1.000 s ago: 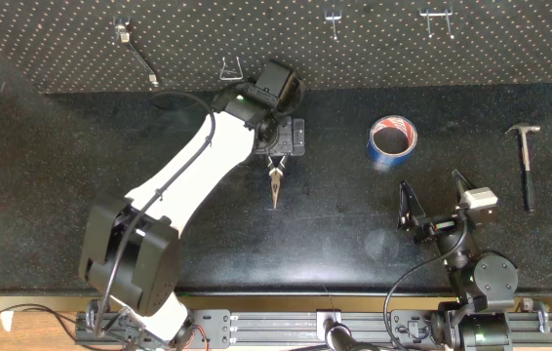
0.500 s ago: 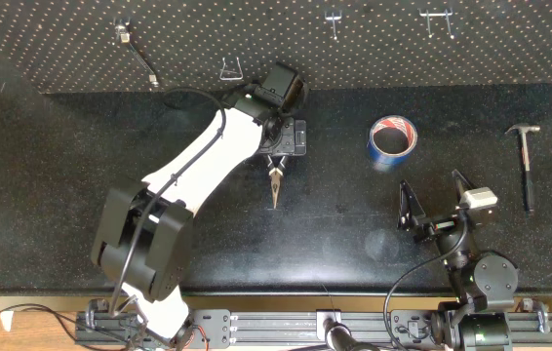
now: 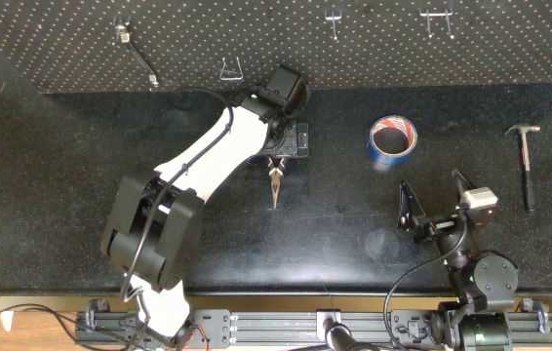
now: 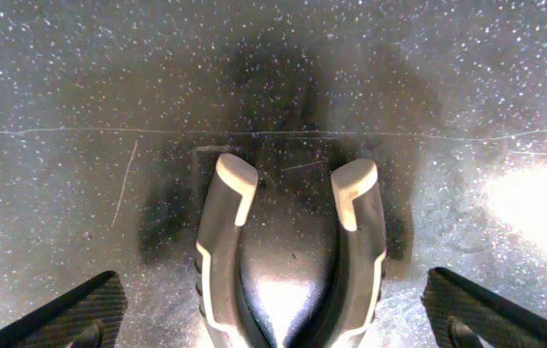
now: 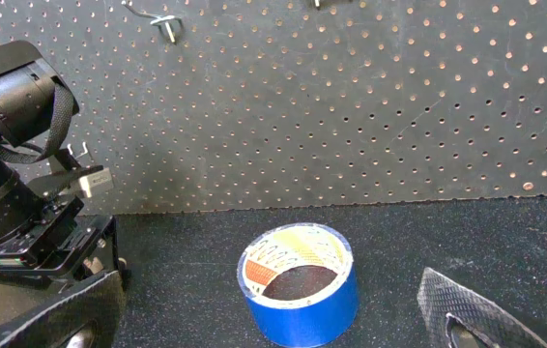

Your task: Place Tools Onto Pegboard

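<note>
Between the left hand's (image 4: 275, 307) wide-open fingers (image 4: 72, 311), the pliers (image 4: 223, 227), flat on the tabletop (image 4: 61, 77).

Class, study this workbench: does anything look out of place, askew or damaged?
Nothing is spilled or damaged. The pliers, tape roll and hammer lie on the table rather than hanging on the pegboard, where hooks stand bare.

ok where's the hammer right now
In the top view the hammer lies flat at the far right, head toward the pegboard, right of the blue tape roll.
</note>
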